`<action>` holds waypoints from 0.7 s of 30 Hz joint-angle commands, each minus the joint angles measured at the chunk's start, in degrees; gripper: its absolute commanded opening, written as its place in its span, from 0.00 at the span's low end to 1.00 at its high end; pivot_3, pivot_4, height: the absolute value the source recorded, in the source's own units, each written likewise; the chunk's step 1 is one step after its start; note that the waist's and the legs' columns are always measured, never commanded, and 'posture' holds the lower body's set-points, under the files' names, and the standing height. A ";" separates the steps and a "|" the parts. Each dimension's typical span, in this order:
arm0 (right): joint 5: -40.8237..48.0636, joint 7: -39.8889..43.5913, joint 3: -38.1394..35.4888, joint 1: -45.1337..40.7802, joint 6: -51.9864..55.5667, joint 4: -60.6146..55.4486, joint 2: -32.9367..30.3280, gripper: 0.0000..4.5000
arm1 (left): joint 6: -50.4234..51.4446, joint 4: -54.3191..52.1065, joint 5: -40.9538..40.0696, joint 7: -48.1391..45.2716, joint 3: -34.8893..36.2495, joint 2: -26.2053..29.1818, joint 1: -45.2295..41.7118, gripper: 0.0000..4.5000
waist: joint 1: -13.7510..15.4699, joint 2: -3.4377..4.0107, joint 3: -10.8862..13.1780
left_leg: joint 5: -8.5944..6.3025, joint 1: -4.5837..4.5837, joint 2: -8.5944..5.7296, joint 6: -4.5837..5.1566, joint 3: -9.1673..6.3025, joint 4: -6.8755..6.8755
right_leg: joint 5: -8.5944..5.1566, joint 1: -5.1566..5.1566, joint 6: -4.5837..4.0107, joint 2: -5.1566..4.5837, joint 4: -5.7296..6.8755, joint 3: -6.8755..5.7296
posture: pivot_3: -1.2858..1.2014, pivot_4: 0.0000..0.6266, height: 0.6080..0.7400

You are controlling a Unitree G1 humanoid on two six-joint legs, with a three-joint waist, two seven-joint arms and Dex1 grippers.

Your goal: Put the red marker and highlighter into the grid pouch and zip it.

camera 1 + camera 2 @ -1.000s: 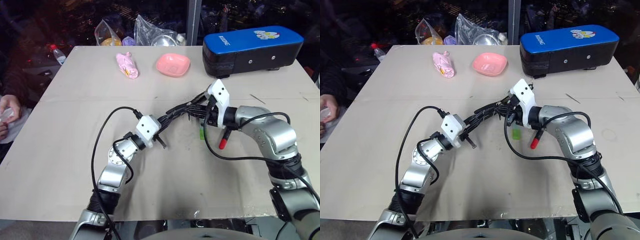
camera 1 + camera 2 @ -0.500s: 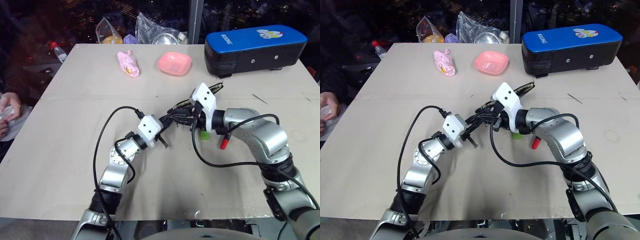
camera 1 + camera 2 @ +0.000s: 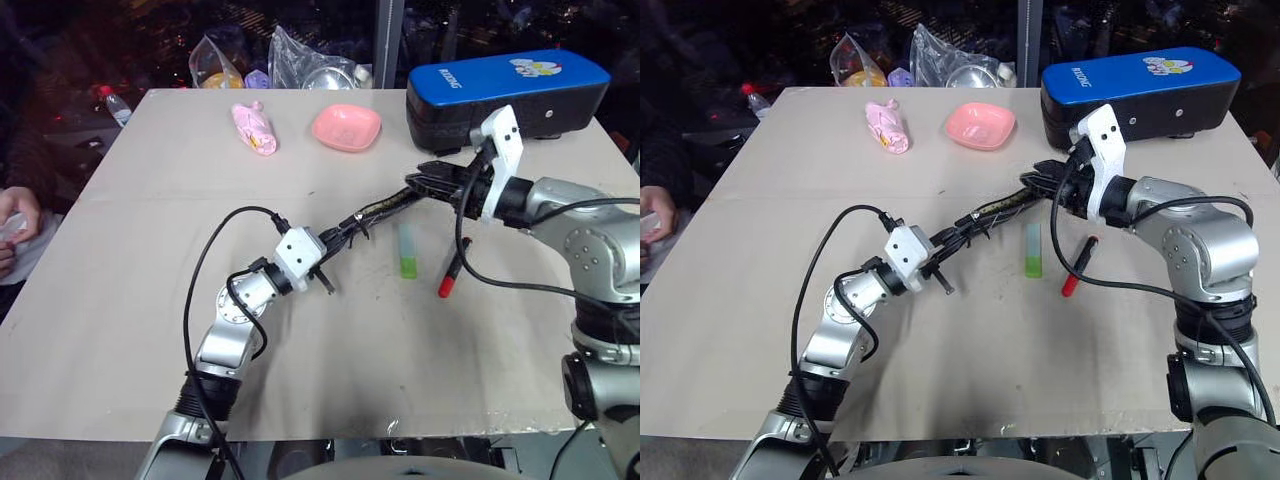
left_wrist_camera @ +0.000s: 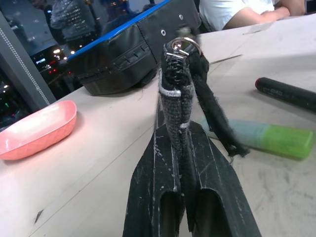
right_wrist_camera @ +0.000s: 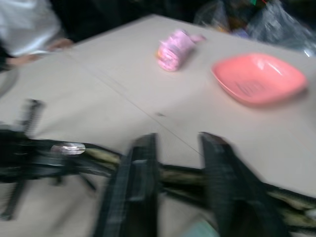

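Observation:
The grid pouch [image 3: 385, 208] hangs stretched edge-on above the table between my two grippers. My left gripper [image 3: 335, 240] is shut on its near end; in the left wrist view the black fabric and a zipper ring [image 4: 182, 45] rise from between the fingers. My right gripper [image 3: 422, 185] is open at the far end, close to the blue case. The green highlighter [image 3: 407, 250] lies flat on the table just below the pouch. The red marker [image 3: 450, 272] lies to its right, red end toward me. Both pens are outside the pouch.
A big blue-and-black case [image 3: 505, 85] stands at the back right. A pink bowl [image 3: 346, 127] and a pink wrapped item [image 3: 254, 130] sit at the back, with plastic bags [image 3: 310, 65] behind them. A person's hand [image 3: 15, 225] rests at the left edge.
My right gripper opened, slid right and up along the pouch to its far end, and is still open. The pouch is now pulled out longer, and the highlighter and marker are uncovered.

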 commanded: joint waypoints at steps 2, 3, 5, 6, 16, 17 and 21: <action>-3.81 -0.73 3.01 0.28 -4.90 3.16 0.15 0.01 | -0.89 -1.82 -1.12 0.00 0.53 -0.07 0.14 0.00 | 0.03 0.00 0.00 | 0.02 -0.03 -0.01 -0.03 0.03 0.00 | 0.00 -0.01 0.01 -0.02 -0.05 0.02 | 0.52 0.24 0.82; -4.38 -0.65 3.50 0.31 -5.60 3.72 0.04 0.01 | -0.85 -1.88 -1.10 0.03 0.54 -0.08 0.18 0.00 | 0.02 0.00 0.00 | 0.02 -0.03 -0.01 -0.03 0.05 0.00 | 0.00 -0.01 0.01 -0.02 -0.06 0.03 | 0.52 0.24 0.82; -4.13 0.15 3.51 0.17 -6.04 4.13 -0.06 0.01 | -0.57 -2.07 -1.02 0.46 0.85 -0.10 0.42 0.00 | 0.01 0.00 0.00 | 0.02 -0.03 0.00 -0.04 0.06 -0.01 | 0.00 -0.03 0.01 -0.01 -0.05 0.04 | 0.52 0.24 0.82; -3.93 0.39 3.34 0.10 -6.05 4.25 -0.06 0.01 | -0.52 -2.19 -1.04 0.57 1.00 -0.03 0.60 0.00 | 0.01 0.00 0.00 | 0.02 -0.03 0.00 -0.04 0.06 -0.01 | 0.00 -0.04 0.01 -0.01 -0.05 0.04 | 0.52 0.24 0.82; -8.89 1.95 8.87 -0.35 -9.82 7.45 -0.68 0.01 | -0.82 -3.10 -1.33 -0.48 0.68 0.95 1.36 0.00 | -0.07 0.00 0.00 | 0.01 0.00 0.02 -0.01 0.05 0.00 | 0.00 -0.04 0.01 0.01 0.02 0.04 | 0.52 0.24 0.82; -13.99 3.16 13.94 -0.73 -15.46 9.37 -1.77 0.01 | -1.18 -3.07 -1.24 -1.21 0.31 1.32 1.08 0.00 | -0.08 0.00 0.00 | 0.01 0.00 0.01 -0.01 0.05 0.00 | 0.00 -0.04 0.01 0.01 0.02 0.04 | 0.52 0.24 0.82; -30.20 7.64 28.35 -3.20 -39.25 18.09 -4.06 0.07 | -2.08 -2.12 -0.56 -2.38 -0.22 2.10 -0.49 0.00 | -0.21 0.00 0.00 | 0.00 0.02 0.00 0.00 0.10 0.00 | 0.00 -0.05 0.01 0.02 0.01 0.07 | 0.52 0.24 0.82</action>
